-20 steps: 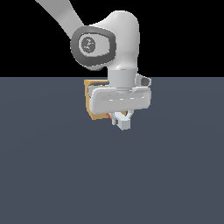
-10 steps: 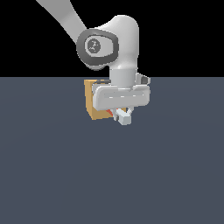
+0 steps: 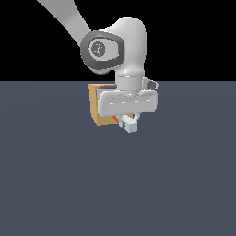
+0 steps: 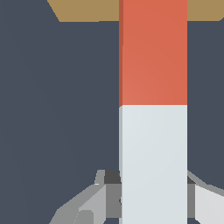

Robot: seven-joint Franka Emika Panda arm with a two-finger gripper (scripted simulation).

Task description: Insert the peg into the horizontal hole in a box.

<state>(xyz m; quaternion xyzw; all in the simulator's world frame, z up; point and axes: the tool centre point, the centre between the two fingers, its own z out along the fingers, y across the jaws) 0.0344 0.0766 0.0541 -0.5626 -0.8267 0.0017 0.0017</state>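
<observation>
The tan box stands on the dark floor behind the arm's hand; in the wrist view only its edge shows. The peg is a straight bar, orange-red at its far half and white at the held half. Its orange-red end reaches the box in the wrist view. From outside only a sliver of the peg shows between hand and box. My gripper is shut on the peg's white end, with a grey finger on either side. The hole is hidden behind the peg and the hand.
The flat dark grey floor stretches all around the box. The white arm rises above the box toward the exterior view's left.
Over the last second the gripper with the peg rose slightly and shifted closer to the box. In the last half second it has barely moved.
</observation>
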